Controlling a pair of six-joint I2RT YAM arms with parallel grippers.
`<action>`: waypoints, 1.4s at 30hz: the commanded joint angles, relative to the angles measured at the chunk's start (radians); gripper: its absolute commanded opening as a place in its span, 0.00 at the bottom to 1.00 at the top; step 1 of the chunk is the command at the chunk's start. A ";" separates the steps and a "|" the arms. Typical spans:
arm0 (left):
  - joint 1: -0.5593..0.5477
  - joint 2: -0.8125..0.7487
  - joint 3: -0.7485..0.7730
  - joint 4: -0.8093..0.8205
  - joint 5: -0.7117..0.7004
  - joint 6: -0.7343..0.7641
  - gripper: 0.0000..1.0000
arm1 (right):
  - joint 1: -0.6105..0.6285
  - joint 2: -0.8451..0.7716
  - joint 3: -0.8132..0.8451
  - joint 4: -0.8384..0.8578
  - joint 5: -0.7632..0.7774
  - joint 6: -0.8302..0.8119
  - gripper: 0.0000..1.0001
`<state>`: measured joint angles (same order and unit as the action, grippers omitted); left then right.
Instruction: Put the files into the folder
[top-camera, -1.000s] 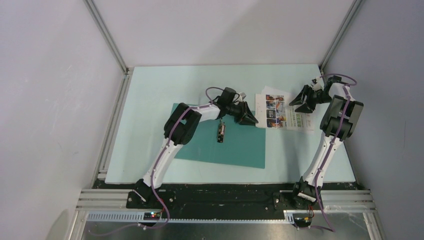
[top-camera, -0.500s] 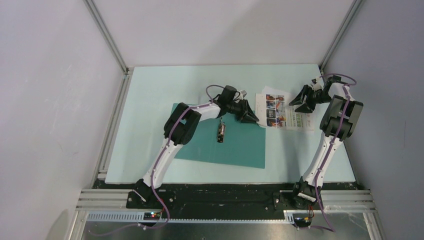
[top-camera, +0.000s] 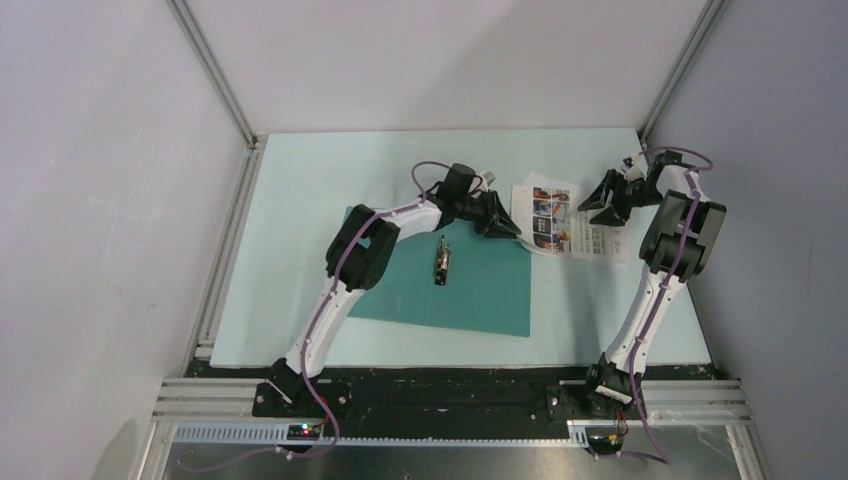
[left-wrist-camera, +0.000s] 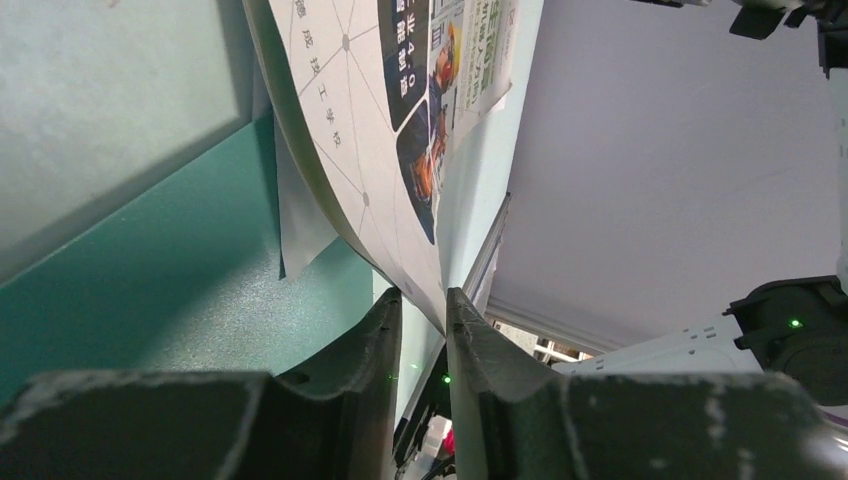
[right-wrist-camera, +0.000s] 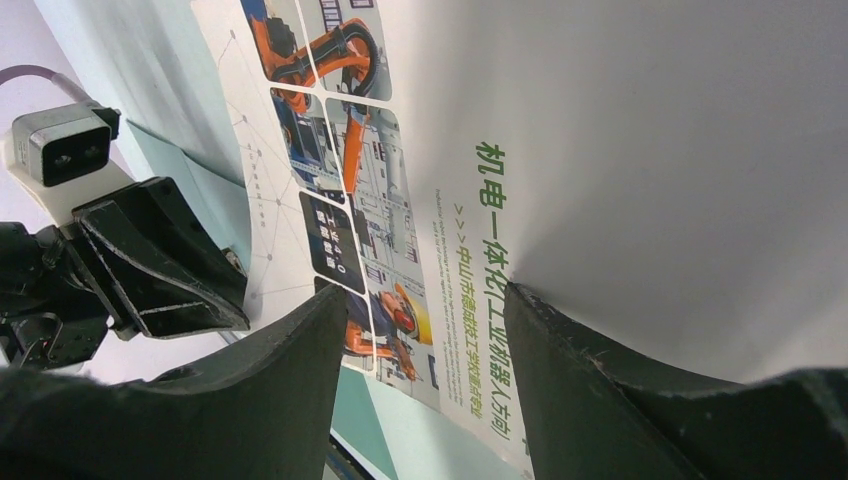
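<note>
Meanwhile, left fingers (left-wrist-camera: 372, 385) slightly apart at the brochure (left-wrist-camera: 395, 110) edge — right fingers (right-wrist-camera: 255, 400) apart over it.

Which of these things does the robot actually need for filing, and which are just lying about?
Needed: brochure page, sheet beneath it, teal folder, its metal clip.
Just there: pale table mat, aluminium frame rails.
</note>
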<state>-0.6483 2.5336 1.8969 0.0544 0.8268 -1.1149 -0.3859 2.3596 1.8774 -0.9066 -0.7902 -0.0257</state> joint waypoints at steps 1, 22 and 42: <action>-0.011 -0.089 0.065 -0.033 -0.018 0.044 0.27 | 0.012 -0.026 -0.026 -0.001 0.060 -0.008 0.64; -0.027 -0.113 0.101 -0.160 -0.060 0.113 0.29 | 0.011 -0.028 -0.030 0.011 0.061 -0.001 0.65; -0.034 -0.085 0.031 -0.264 -0.202 0.101 0.38 | 0.133 -0.038 -0.104 0.029 0.020 0.021 0.66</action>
<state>-0.6735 2.5038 1.9430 -0.1936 0.6598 -1.0199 -0.2451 2.3280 1.7931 -0.8799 -0.8371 0.0006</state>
